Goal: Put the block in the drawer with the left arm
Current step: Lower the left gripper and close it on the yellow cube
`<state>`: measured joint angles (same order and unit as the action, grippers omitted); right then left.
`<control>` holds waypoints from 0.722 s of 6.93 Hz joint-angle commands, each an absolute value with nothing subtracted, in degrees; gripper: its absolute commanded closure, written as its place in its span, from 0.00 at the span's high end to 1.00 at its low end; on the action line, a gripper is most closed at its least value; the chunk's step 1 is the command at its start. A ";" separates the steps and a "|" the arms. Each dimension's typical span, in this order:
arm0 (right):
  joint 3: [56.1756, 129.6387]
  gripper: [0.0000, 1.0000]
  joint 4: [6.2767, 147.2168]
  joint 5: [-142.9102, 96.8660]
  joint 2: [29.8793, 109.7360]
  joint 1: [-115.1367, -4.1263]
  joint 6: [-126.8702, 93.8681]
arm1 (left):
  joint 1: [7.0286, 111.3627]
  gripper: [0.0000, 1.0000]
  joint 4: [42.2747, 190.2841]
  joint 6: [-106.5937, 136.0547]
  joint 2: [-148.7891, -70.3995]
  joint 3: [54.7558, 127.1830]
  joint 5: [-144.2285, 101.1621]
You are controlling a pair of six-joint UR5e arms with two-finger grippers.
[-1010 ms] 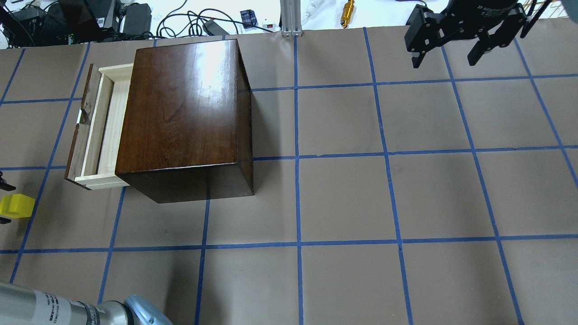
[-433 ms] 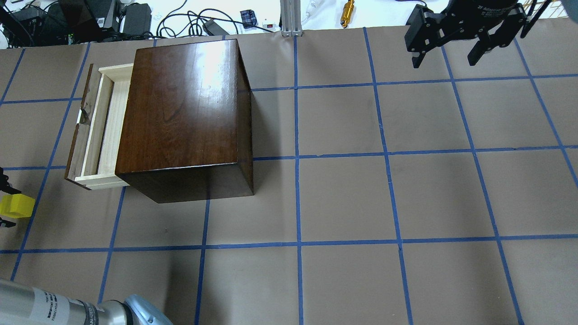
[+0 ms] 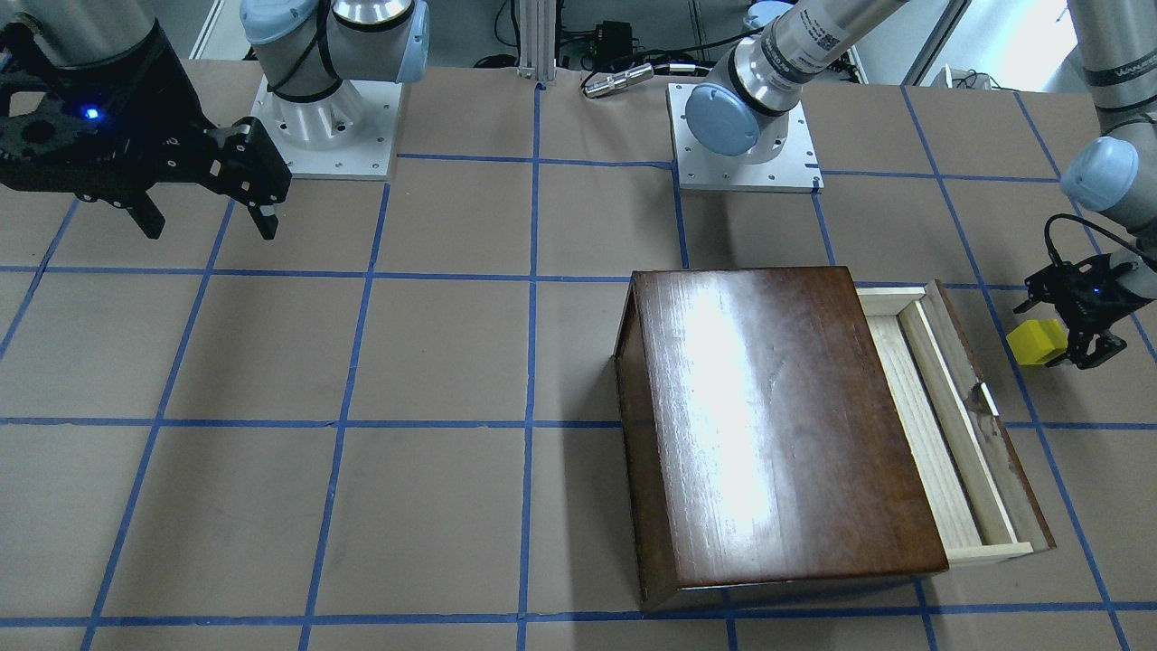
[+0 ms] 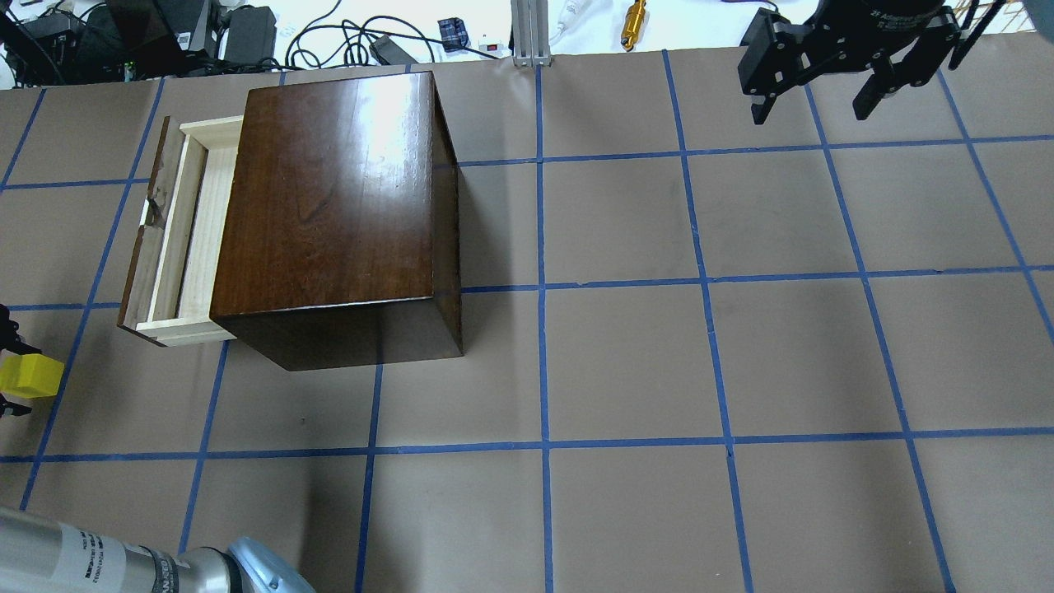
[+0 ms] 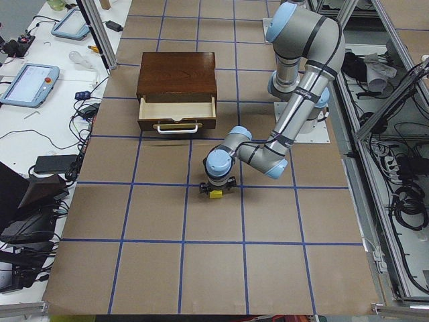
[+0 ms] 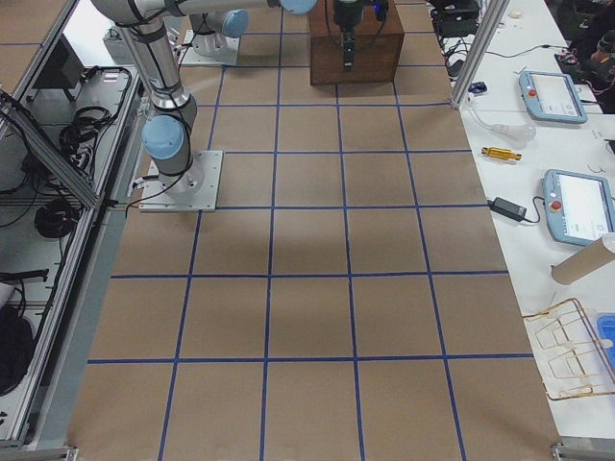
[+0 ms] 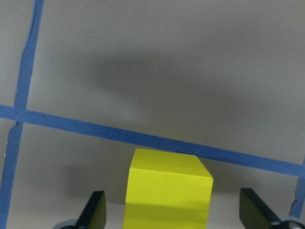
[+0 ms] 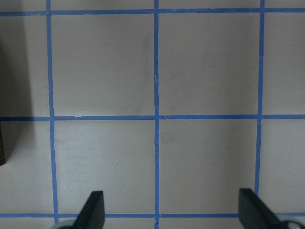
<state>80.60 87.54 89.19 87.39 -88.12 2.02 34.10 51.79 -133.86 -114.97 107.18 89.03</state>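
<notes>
Straddling the yellow block [image 7: 167,188] on the table [image 3: 452,362], near the open drawer [image 3: 931,425], left gripper [image 7: 174,206] stood unclamped; right gripper [image 3: 210,226] likewise spread. Block judged light, rigid: pinch opposite flat faces.

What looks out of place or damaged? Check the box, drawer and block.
The drawer front's top edge is chipped near the handle. The drawer is part open, its visible floor bare; the block sits square on the table inside the open left claw; the right claw hangs clear.
</notes>
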 commanded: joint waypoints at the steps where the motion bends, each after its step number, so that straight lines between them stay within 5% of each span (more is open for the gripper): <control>1: 80.60 1.00 87.54 89.12 87.45 -88.07 2.02 | 34.28 1.00 51.68 -133.86 -115.14 107.14 88.95; 5: 80.60 1.00 87.54 89.12 87.45 -88.15 2.02 | 34.28 0.89 51.59 -134.21 -115.31 107.14 88.95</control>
